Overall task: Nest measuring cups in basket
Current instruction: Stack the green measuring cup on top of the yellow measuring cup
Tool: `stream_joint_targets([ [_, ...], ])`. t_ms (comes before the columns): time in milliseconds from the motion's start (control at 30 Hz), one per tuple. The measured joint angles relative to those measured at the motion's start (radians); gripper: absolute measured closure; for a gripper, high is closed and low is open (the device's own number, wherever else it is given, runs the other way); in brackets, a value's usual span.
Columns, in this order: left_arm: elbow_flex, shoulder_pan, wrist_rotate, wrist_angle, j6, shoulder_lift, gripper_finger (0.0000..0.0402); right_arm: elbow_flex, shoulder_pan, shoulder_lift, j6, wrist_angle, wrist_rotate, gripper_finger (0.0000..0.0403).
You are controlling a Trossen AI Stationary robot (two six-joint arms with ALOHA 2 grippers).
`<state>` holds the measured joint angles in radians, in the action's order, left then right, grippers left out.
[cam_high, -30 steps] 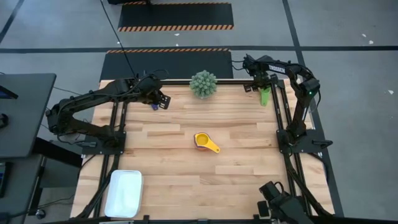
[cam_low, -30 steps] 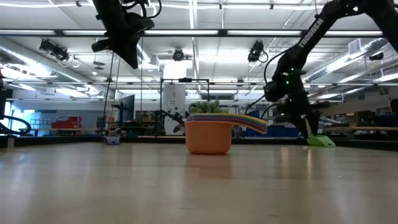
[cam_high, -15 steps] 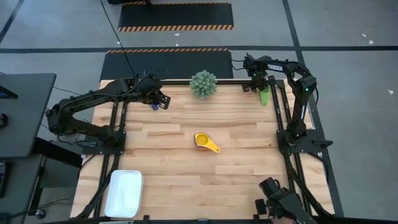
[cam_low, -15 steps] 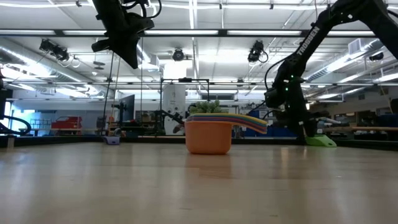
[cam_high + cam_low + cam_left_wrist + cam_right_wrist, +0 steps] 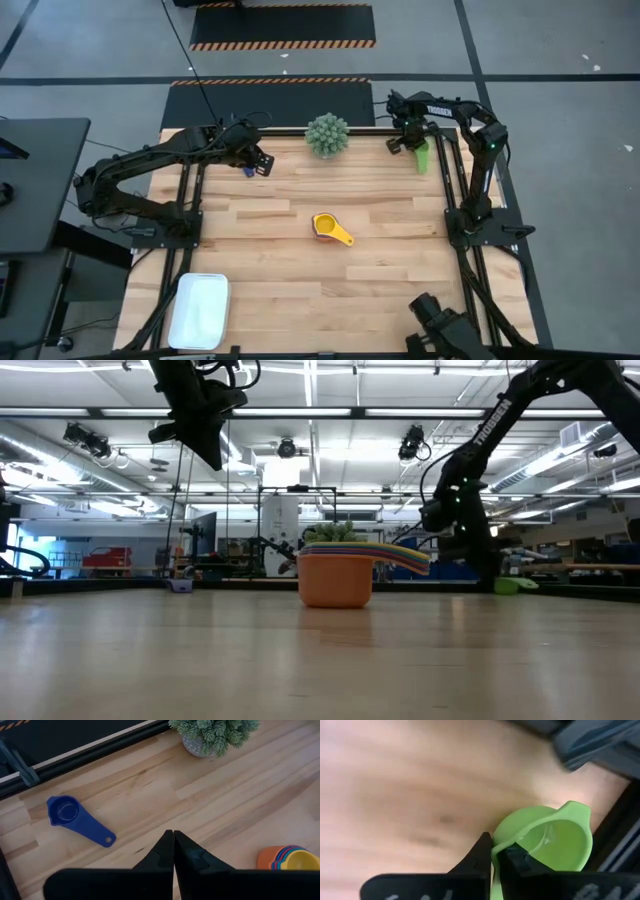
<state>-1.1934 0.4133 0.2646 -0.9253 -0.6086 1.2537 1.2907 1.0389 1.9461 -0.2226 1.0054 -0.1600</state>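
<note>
Measuring cups are spread over the pale planked wooden table [image 5: 300, 270]: a nested stack [image 5: 326, 227] of smooth round plastic cups, orange outermost and yellow innermost with flat handles fanned to one side, sits mid-table, a dark blue cup [image 5: 70, 815] lies alone near the far left edge, and a glossy green cup [image 5: 545, 840] lies at the far right edge. Right gripper [image 5: 492, 857] has its dark fingers pinched on the green cup's rim, its handle cut off from that view, while the left gripper [image 5: 173, 851] hangs above the table with fingers pressed together, holding nothing. White basket [image 5: 199, 309], rounded and low-walled, sits at the near left corner well apart from all cups, and a spiky green plant [image 5: 327, 134] stands at the far edge.
</note>
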Motion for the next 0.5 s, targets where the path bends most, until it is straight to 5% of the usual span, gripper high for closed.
stream_joint_targets([
  [267, 0.000, 0.000, 0.001, 0.000, 0.001, 0.000, 0.0393, 0.013, -0.184, -0.077, 0.070, 0.062, 0.015, 0.0389],
  [500, -0.001, 0.039, 0.004, -0.017, 0.046, 0.000, 0.0393, 0.178, -0.377, -0.097, 0.085, 0.222, 0.050, 0.0389],
])
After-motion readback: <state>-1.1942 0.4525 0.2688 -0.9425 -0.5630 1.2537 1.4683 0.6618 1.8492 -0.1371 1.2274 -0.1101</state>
